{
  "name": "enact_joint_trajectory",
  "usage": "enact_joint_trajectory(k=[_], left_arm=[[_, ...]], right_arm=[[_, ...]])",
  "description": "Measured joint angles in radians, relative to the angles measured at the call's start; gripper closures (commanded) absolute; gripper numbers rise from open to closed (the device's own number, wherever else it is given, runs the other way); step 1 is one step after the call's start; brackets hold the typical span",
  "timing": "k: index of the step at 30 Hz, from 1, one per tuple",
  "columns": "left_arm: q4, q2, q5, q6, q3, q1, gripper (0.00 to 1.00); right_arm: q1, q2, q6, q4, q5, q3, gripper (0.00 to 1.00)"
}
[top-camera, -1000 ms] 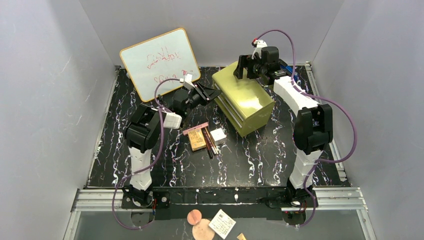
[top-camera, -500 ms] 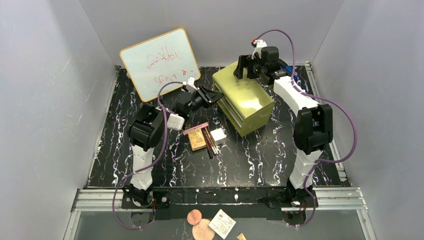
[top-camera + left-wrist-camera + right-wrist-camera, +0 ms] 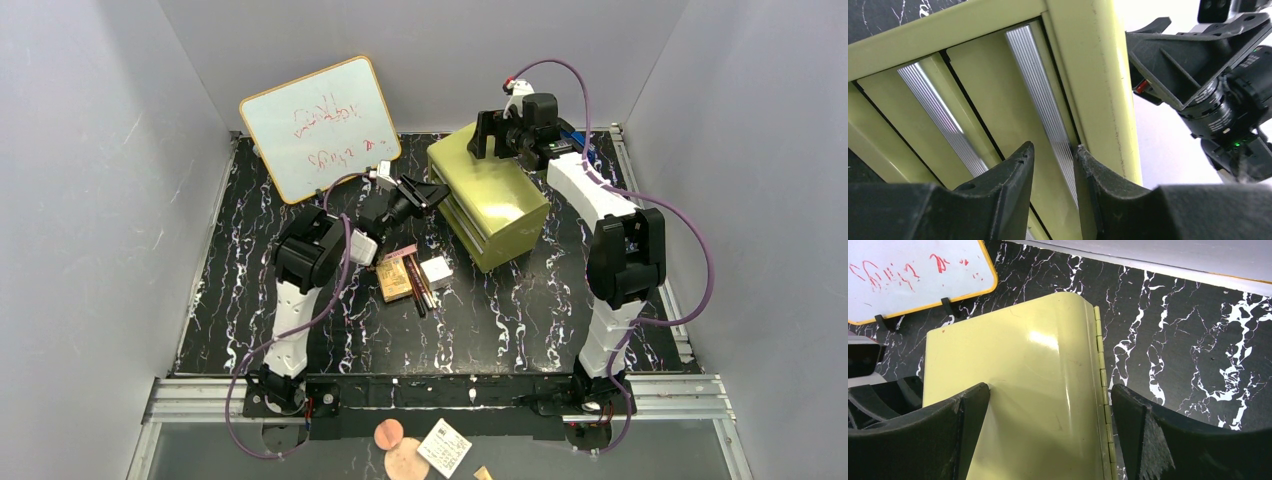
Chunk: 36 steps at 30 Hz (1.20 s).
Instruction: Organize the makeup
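- Drawer-opening step, apparently: left gripper [image 3: 1054,146] narrowly parted astride ribbed silver handle [image 3: 1032,70] of drawer chest [image 3: 495,195]; pinched or not, cannot tell.
- Upper right of top view: right gripper [image 3: 1049,389] splayed wide over chest top, grasping nothing.
- Loose makeup [image 3: 410,275] lying mid-frame, below-left of chest.
- Next: firm pinch, straight pull.

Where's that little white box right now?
In the top view, the white box sits mid-table, just right of the pencils and in front of the yellow drawer chest.
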Motion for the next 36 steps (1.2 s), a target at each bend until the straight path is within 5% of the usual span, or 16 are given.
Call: enact_joint_trajectory(k=[8, 14, 24, 36], left_arm=[[0.199, 0.159, -0.029, -0.165, 0.087, -0.010, 0.75], [0.222, 0.215, -0.035, -0.225, 0.174, -0.021, 1.00], [0.185, 0.250, -0.032, -0.264, 0.248, -0.029, 1.00], [0.201, 0.152, 0.095, -0.238, 0.087, 0.046, 1.00]], right_arm=[[-0.003, -0.004, 0.000, 0.018, 0.002, -0.014, 0.01], [-0.019, -0.006, 0.000, 0.040, 0.021, -0.025, 0.01], [-0.034, -0.006, 0.002, 0.058, 0.050, -0.032, 0.01], [-0.002, -0.010, 0.000, 0.063, -0.012, -0.043, 0.01]])
